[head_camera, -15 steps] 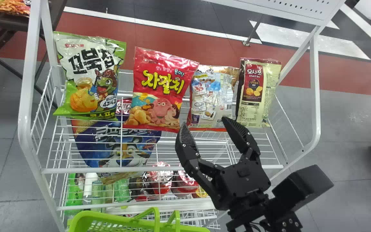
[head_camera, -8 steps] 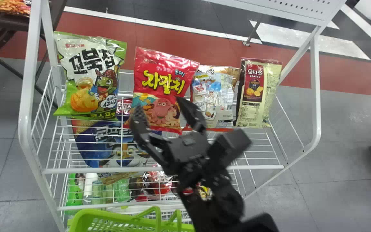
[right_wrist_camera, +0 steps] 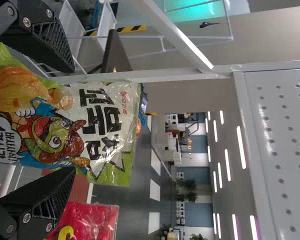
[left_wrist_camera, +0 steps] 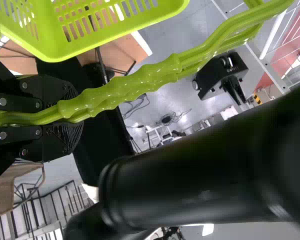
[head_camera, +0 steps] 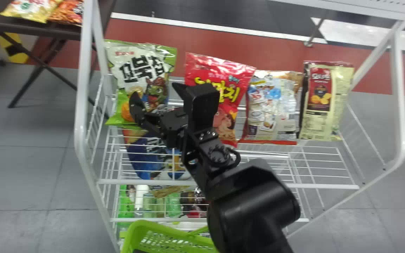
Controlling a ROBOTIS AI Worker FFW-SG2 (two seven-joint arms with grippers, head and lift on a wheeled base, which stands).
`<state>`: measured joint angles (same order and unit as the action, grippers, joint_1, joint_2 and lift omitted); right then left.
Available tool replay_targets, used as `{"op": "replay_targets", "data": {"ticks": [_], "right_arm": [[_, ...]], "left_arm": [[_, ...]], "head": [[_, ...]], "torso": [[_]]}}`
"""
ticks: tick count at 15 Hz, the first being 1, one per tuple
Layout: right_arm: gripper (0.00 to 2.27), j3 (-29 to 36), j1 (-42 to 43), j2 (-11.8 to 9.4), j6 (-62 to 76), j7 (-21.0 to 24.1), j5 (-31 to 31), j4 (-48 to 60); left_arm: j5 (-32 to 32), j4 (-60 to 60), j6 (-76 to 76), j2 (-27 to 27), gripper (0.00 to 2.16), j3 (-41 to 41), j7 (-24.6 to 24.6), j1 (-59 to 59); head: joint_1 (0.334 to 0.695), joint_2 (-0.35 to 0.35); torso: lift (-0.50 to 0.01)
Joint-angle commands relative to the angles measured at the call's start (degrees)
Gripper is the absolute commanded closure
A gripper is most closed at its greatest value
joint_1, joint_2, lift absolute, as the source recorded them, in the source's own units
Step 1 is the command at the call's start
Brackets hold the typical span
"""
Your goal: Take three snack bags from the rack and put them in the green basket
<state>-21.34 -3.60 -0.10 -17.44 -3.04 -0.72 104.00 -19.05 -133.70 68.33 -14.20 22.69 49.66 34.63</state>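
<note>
Lime-green plastic comes nearest: the green basket (head_camera: 132, 228), its handle (left_wrist_camera: 125, 90) pinched in the left hand (left_wrist_camera: 80, 112). If that pinch is slack, a dropped bag could tip the basket. Beyond it, the right hand (right_wrist_camera: 72, 120) is empty, its fingers spread wide on either side of the green-and-white bag (right_wrist_camera: 105, 125), which stands upright on the rack (head_camera: 223, 183). Closing off-centre might shove the puffed, slick packet backward, or catch so little film that it slips out. One finger is near the red bag (right_wrist_camera: 92, 220) and could knock it; farther across, the rack's side post (right_wrist_camera: 140, 76) might snag a sideways lift.
</note>
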Motion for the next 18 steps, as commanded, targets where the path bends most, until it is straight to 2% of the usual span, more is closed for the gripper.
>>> {"op": "replay_targets", "data": {"ticks": [1,6,7,8,9,10,13,16,18], "right_arm": [[0.13,-0.1,3.2,0.2,-4.1,0.0,0.0,-2.7],[0.13,0.2,7.8,0.2,-7.1,-0.3,-0.3,-8.1],[0.22,0.4,9.0,0.2,-8.5,-1.4,-0.2,-9.0],[0.78,0.6,9.6,0.2,-10.6,-3.0,-0.8,-9.2],[1.8,0.4,9.6,0.2,-12.2,-3.6,-1.6,-9.2],[2.1,0.2,9.4,0.2,-12.4,-4.7,-2.4,-8.9],[2.2,0.9,6.8,0.2,-11.5,-6.2,-2.8,-6.6],[2.2,1.2,0.2,0.2,-11.7,-6.6,-3.2,4.1],[2.2,1.7,-5.0,-2.5,-14.7,-6.7,-3.6,14.9]], "left_arm": [[-1.3,0.5,-0.7,-0.3,2.11,-0.7,-0.1,0.0],[-4.4,1.9,-1.6,-0.5,2.11,-3.4,0.4,-0.2],[-4.9,2.0,-1.9,-0.5,2.11,-4.1,0.4,-0.2],[-5.3,2.0,-2.1,-0.4,2.11,-4.8,0.4,0.1],[-5.6,2.1,-2.3,-0.4,2.11,-5.2,0.5,0.2],[-5.6,2.2,-2.5,-0.2,2.11,-5.5,0.5,0.2],[-5.9,2.4,-3.3,0.0,2.11,-6.0,0.7,0.5],[-6.5,2.6,-3.9,0.5,2.11,-7.0,0.6,0.6],[-6.7,2.6,-4.0,1.0,2.11,-7.7,0.4,0.7]], "head": [[0.695,-0.156],[0.695,-0.141],[0.695,-0.136],[0.695,-0.136],[0.695,-0.125],[0.695,-0.118],[0.695,-0.104],[0.695,-0.105],[0.695,-0.106]], "torso": [[-0.006],[-0.006],[-0.006],[-0.006],[-0.006],[-0.006],[-0.006],[-0.006],[-0.006]]}}
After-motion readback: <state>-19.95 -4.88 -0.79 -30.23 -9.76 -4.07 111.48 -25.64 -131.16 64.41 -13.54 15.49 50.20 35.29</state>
